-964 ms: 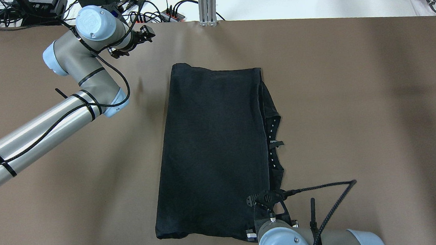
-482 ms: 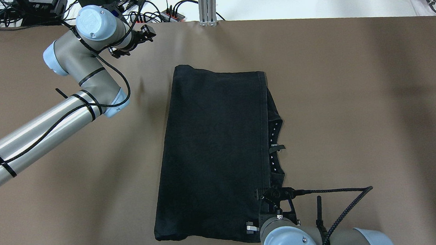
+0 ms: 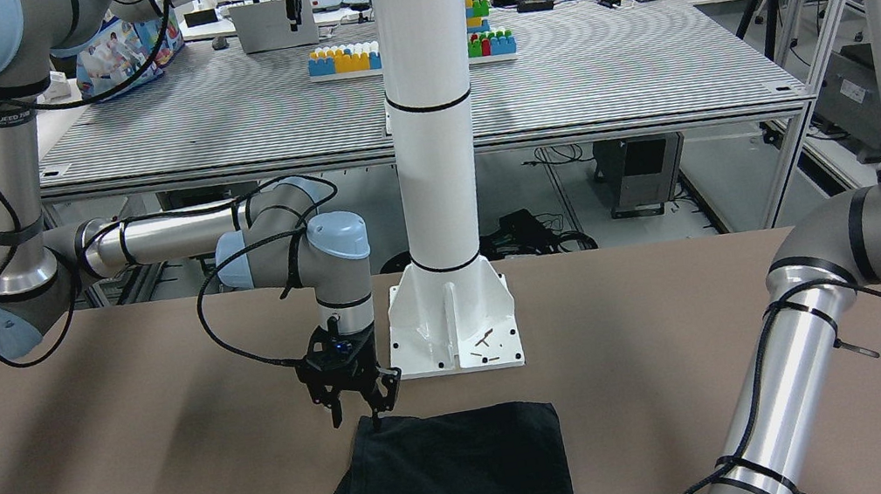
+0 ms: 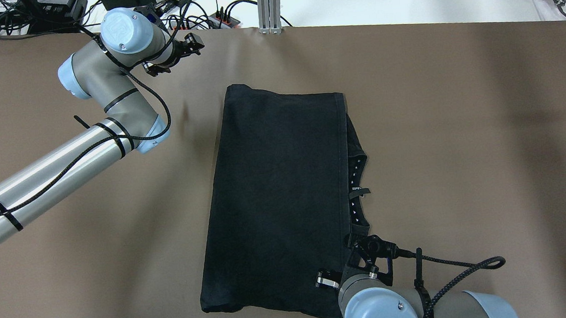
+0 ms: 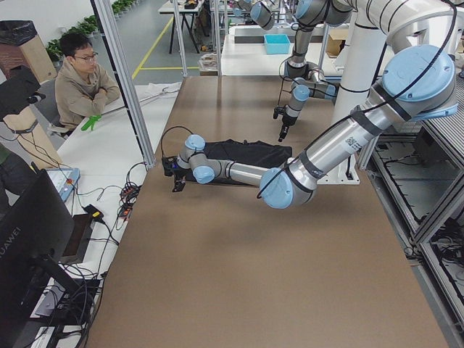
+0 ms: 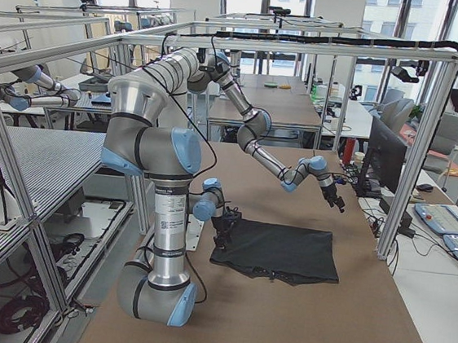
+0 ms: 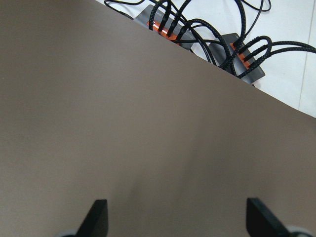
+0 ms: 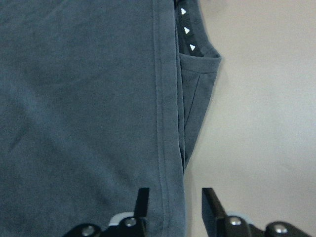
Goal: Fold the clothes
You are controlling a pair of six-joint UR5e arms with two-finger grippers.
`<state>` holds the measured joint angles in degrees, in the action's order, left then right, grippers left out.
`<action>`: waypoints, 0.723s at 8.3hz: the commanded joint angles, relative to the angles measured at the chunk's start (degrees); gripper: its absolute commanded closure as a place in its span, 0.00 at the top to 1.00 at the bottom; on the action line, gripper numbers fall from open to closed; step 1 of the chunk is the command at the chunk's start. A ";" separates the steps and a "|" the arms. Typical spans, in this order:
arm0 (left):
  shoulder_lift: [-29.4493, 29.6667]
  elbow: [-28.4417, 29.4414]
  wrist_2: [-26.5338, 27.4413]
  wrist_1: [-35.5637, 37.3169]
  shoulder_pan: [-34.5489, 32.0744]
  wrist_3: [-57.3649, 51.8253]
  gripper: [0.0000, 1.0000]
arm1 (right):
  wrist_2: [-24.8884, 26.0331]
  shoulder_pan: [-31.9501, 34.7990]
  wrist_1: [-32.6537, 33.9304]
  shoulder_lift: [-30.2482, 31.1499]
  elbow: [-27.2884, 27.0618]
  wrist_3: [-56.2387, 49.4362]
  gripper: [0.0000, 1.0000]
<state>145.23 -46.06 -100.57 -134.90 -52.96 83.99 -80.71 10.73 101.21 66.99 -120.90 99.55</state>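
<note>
The clothes [image 4: 275, 195], one black garment, lie flat near the middle of the brown table [image 4: 463, 139]. They are doubled lengthwise into a long panel that runs away from the robot. A stitched hem [image 8: 160, 123] forms the panel's right side, and a collar with small white marks [image 4: 353, 184] peeks out beyond it. The right gripper [image 8: 173, 197] hangs low over the corner nearest the robot on that side. Its fingers are parted a little, straddling the hem with nothing pinched between them; in the front-facing view one tip looks to be at or just above the cloth. The left gripper [image 7: 177, 212] is spread wide and empty over bare table near the far edge, close to some power strips [image 7: 197, 37] and well apart from the garment. The lengthwise fold looks laid, so the step in hand is probably taking this near corner for a crosswise fold. To do it well, the right fingers should come straight down and close on every layer at the hem, not just the top one. The collar should be tucked in or left under. The left gripper should take the matching near corner so both rise level, keeping the edge from skewing on this thin, slippery fabric.
</note>
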 commanded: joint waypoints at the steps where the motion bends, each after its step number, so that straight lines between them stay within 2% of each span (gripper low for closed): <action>1: 0.05 -0.08 0.11 -0.10 0.75 -0.14 1.00 | 0.03 -0.63 -0.83 -2.48 1.53 23.08 0.94; 2: 0.40 -0.08 0.72 0.17 1.02 -0.14 1.00 | 0.11 -1.15 -3.88 -1.70 4.15 30.55 0.94; 5: 0.14 -1.65 1.34 0.25 1.98 0.12 1.00 | 2.48 -3.61 -6.19 -0.99 4.71 32.90 0.93; 6: 0.05 -2.36 1.43 0.26 2.16 0.64 1.00 | 2.49 -3.62 -6.20 -0.29 4.71 32.99 0.81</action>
<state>145.46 -47.02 -99.35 -134.76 -51.43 84.05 -78.93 7.73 95.71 65.79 -116.45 131.62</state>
